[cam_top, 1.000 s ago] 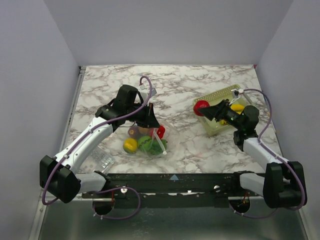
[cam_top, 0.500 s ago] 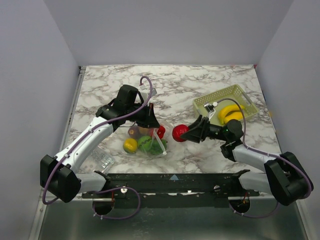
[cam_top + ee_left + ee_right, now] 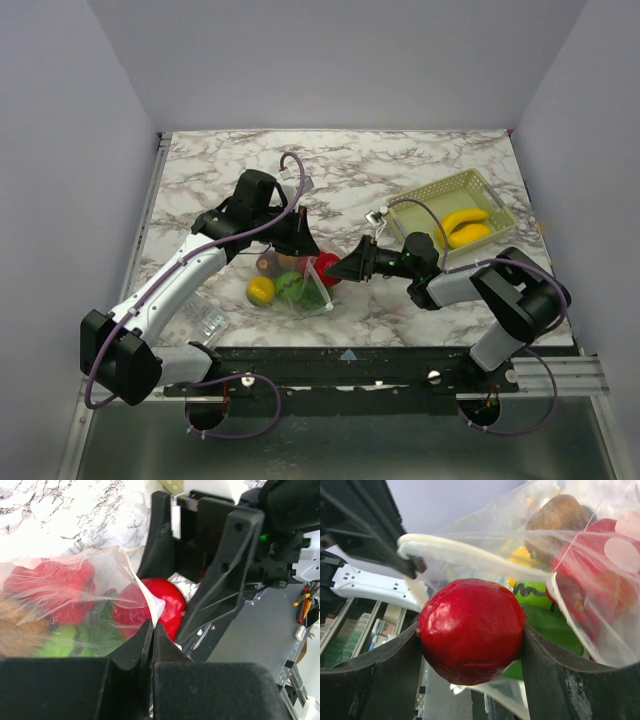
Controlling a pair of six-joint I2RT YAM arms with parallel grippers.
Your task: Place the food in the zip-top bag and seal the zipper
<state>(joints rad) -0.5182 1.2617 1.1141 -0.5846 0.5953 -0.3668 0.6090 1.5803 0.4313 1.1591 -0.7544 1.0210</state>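
Note:
The clear zip-top bag (image 3: 290,285) lies at the table's front middle, holding several toy fruits: yellow, green, brown and red. My left gripper (image 3: 303,243) is shut on the bag's upper rim (image 3: 150,611) and holds the mouth open. My right gripper (image 3: 335,270) is shut on a glossy red round fruit (image 3: 327,269) and holds it at the bag's mouth. In the right wrist view the red fruit (image 3: 471,630) sits between my fingers, just under the pale zipper strip (image 3: 470,555). It also shows in the left wrist view (image 3: 162,605).
A pale green mesh basket (image 3: 452,217) at the right holds two yellow bananas (image 3: 460,228). A small crinkly clear packet (image 3: 203,318) lies at the front left near the table's edge.
My right arm has carried the red fruit from the basket leftward across the table to the bag's mouth. The left arm has kept still, holding the bag's rim.

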